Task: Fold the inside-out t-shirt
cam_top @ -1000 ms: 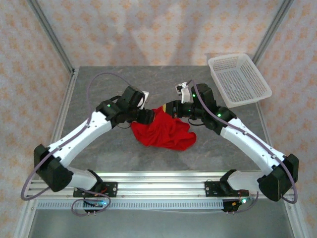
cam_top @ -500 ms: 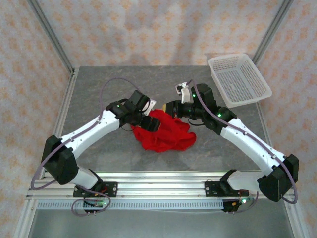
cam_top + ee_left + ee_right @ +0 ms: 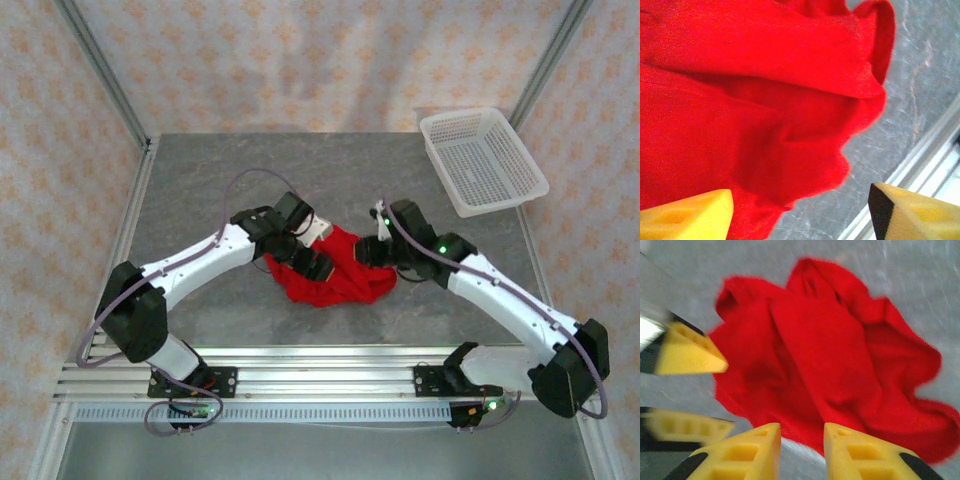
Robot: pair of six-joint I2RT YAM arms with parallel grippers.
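**Top external view.** Illumination is bright, diffuse and overhead. The grey table [image 3: 200, 180] is evenly lit, with only soft, faint shadows under the arms and a pale sheen on the aluminium rail [image 3: 320, 362] at 6 o'clock. Focus is sharp across the frame.

**Left wrist view.** The red t-shirt [image 3: 740, 110] is strongly saturated. Its folds hold dark shadow at centre, and fabric detail is soft. The yellow fingertips [image 3: 685, 215] at 7 and 5 o'clock are out of focus.

**Right wrist view.** Blur softens the whole frame and is heaviest at 9 o'clock, where a washed-out white patch meets the edge. The near fingertips [image 3: 740, 452] at 6 o'clock are comparatively crisp.
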